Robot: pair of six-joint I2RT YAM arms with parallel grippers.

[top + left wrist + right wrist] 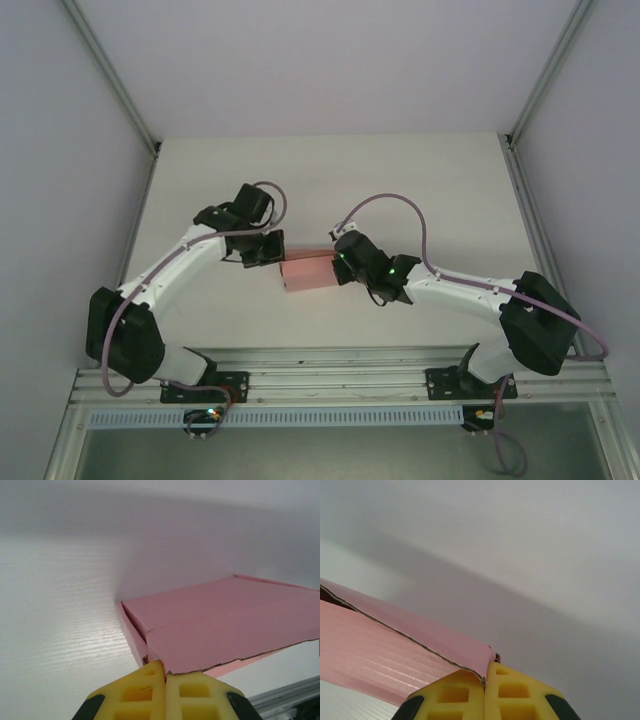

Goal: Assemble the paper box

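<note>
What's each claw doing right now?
Left claw: shut on the box edge.
Right claw: shut on the box's other end.

1 paper box (310,272), pinched between 2 grippers: left gripper (270,250) one side, right gripper (342,263) the other. 1 table (420,180) under both.

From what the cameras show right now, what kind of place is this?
Probably a laboratory robot cell: plain white walls with aluminium corner posts, a white table, and two arms bolted to a slotted metal rail, the left pincer and right pincer pinching a pink paper box.
</note>
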